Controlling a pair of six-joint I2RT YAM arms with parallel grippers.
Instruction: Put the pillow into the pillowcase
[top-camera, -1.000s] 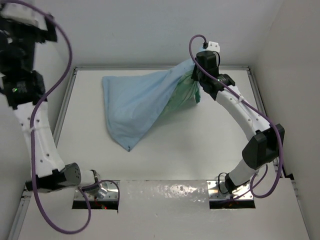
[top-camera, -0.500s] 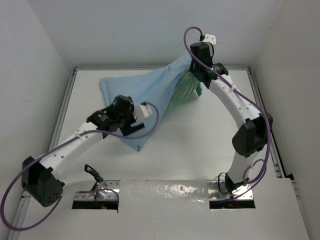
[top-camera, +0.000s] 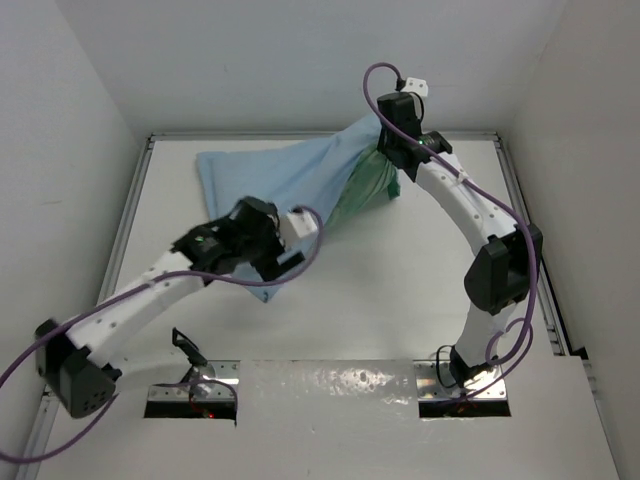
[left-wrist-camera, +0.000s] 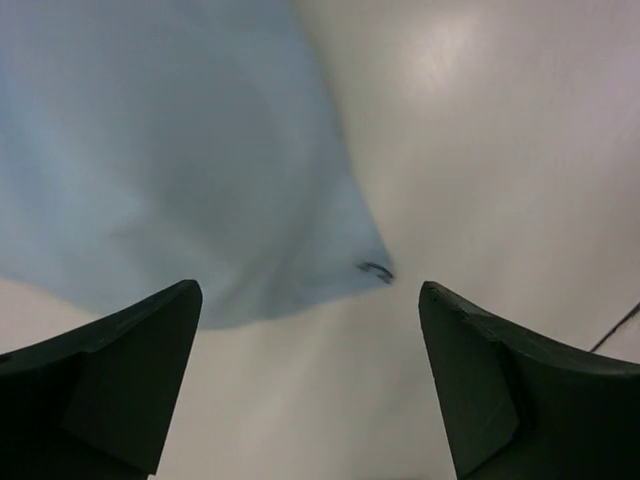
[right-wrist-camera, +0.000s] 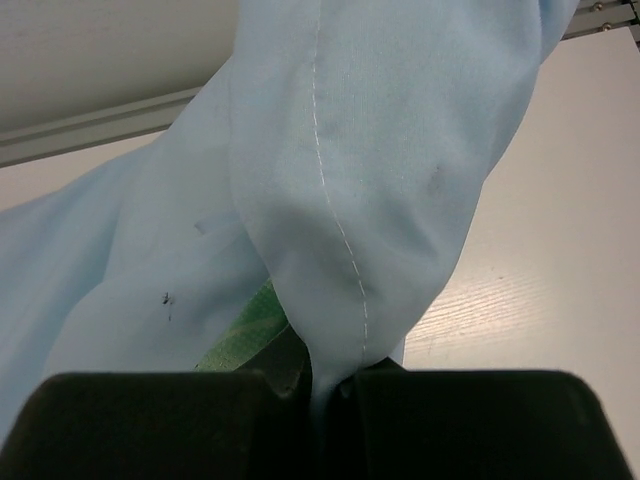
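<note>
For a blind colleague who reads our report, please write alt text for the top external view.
The right gripper holds one end of the light blue pillowcase raised at the far side of the white table, and the case's green face shows underneath. The left gripper hovers over the near corner of the case.

A white tabletop (top-camera: 400, 300) is seen, bordered along its far and side edges by a pale metal rail (top-camera: 128, 225). It is enclosed by plain white walls (top-camera: 250, 60). A glossy, pale surface lies between two metal plates at the near edge.
</note>
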